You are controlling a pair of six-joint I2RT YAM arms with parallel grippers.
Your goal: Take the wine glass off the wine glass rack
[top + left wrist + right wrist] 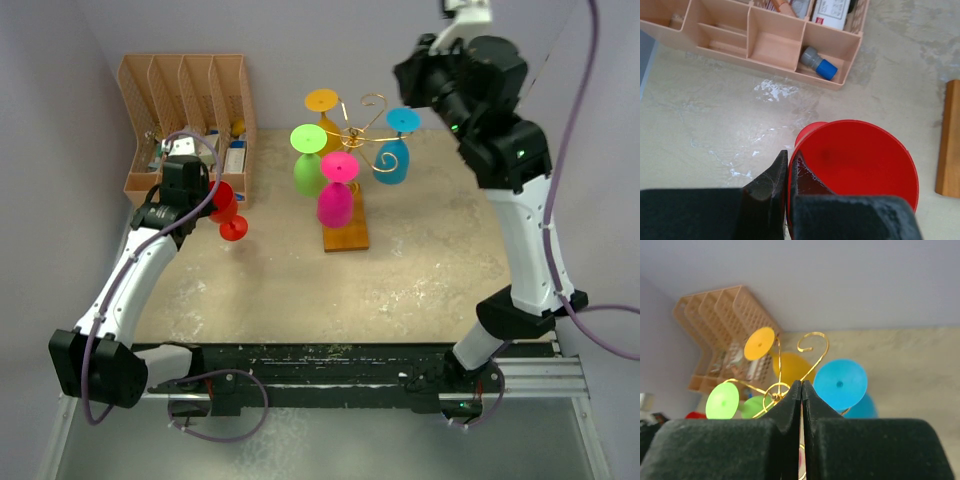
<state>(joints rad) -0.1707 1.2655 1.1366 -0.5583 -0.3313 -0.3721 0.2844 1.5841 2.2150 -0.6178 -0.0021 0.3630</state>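
**Red wine glass off the rack, pinched at the rim**

Left gripper point(788, 159) clamped on the wall of the red wine glass point(855, 160) right at the rim, one finger inside the bowl and one outside. Well apart from the wine glass rack point(347, 236), out to its left, over bare table in front of the file organizer point(185, 90).

Mouth up toward the wrist, foot down toward the table. Long axis along the stem, near upright, leaning a little. Cannot tell whether the foot touches the table.

Probably plastic, going by the flat opaque colour: light, stiff and smooth, so likely to swivel in a rim pinch. Stem or lower bowl the surer place for a hold.

Four more on the rack, hung mouth down by their feet: yellow glass point(322, 101), green glass point(308, 172), pink glass point(335, 203), blue glass point(392, 162).

Right gripper point(801, 386) pressed together on nothing, high over the gold scrolls.
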